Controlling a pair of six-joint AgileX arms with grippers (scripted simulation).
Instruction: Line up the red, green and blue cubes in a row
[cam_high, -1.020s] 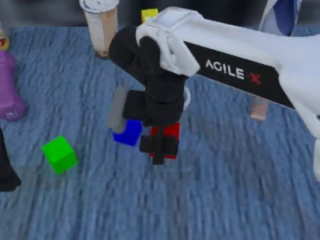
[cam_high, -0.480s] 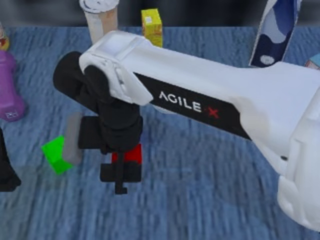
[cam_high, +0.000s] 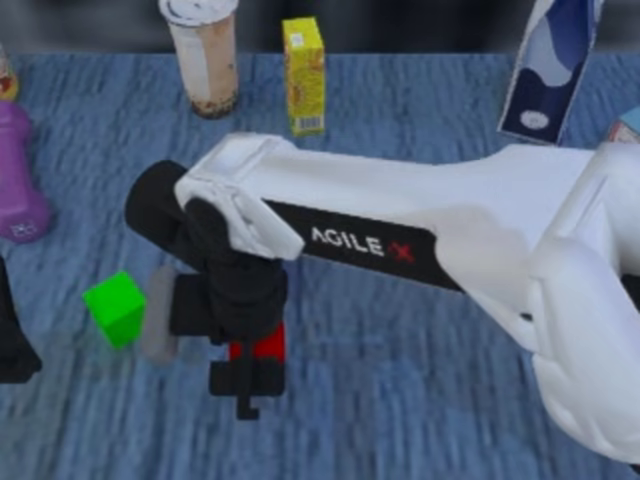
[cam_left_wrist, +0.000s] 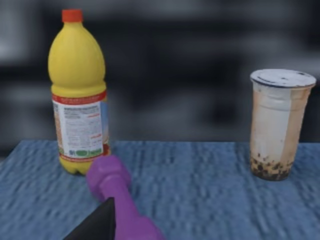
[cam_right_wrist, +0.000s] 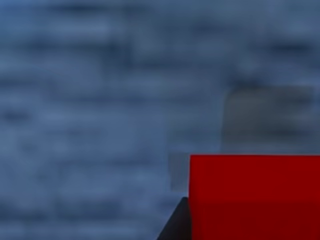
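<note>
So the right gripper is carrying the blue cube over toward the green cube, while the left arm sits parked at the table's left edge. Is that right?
Not quite: the cube in the right gripper is the red cube, not blue, as the top view and right wrist view show. It is near the green cube, and the left gripper is parked at the left edge.

A bright red cube (cam_high: 262, 343), a bright green cube (cam_high: 115, 307), a yellow carton (cam_high: 304, 72), a purple dumbbell (cam_high: 18, 175), and streaky blue table cloth (cam_high: 420, 400).
</note>
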